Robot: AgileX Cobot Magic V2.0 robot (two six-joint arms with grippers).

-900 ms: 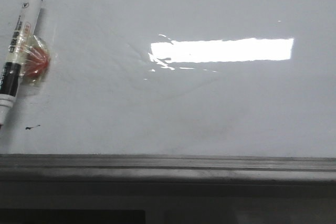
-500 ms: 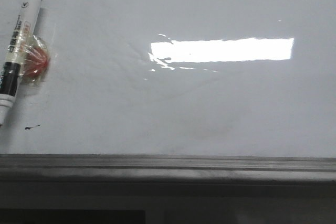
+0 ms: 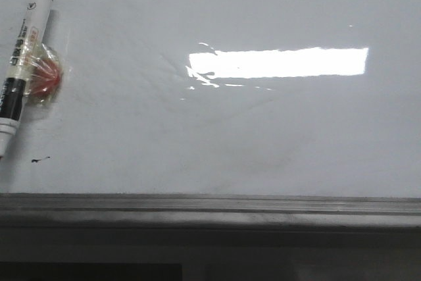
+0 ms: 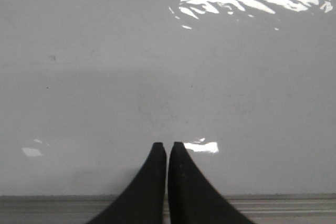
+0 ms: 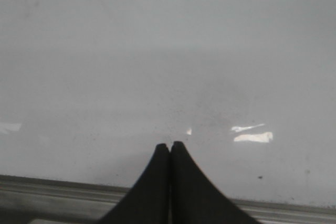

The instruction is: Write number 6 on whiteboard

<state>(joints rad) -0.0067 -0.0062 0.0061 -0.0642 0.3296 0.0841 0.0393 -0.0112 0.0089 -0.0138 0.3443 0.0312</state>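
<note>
Glossy white-grey, the whiteboard [image 3: 217, 136] fills the front view, with a bright rectangular light reflection [image 3: 279, 62] right of its centre and a grey metal ledge [image 3: 210, 210] running along its lower edge. No number 6 can be made out on it in any view. At the far left a marker pen [image 3: 22, 64] lies against the board, tilted, its black cap uppermost and its white tip pointing down toward the left edge of the picture. Just beside its barrel, touching it, sits a small red thing under clear tape [image 3: 45, 78]; what it is cannot be told. Below the pen and apart from it there is a tiny black smudge [image 3: 41, 159].

Neither arm shows in the front view. In the left wrist view the left gripper [image 4: 167, 146] faces the board above the ledge, its two dark fingers pressed almost together with only a hairline gap, nothing between them. In the right wrist view the right gripper [image 5: 169, 145] is likewise pressed together and holds nothing, its tips over bare board.
</note>
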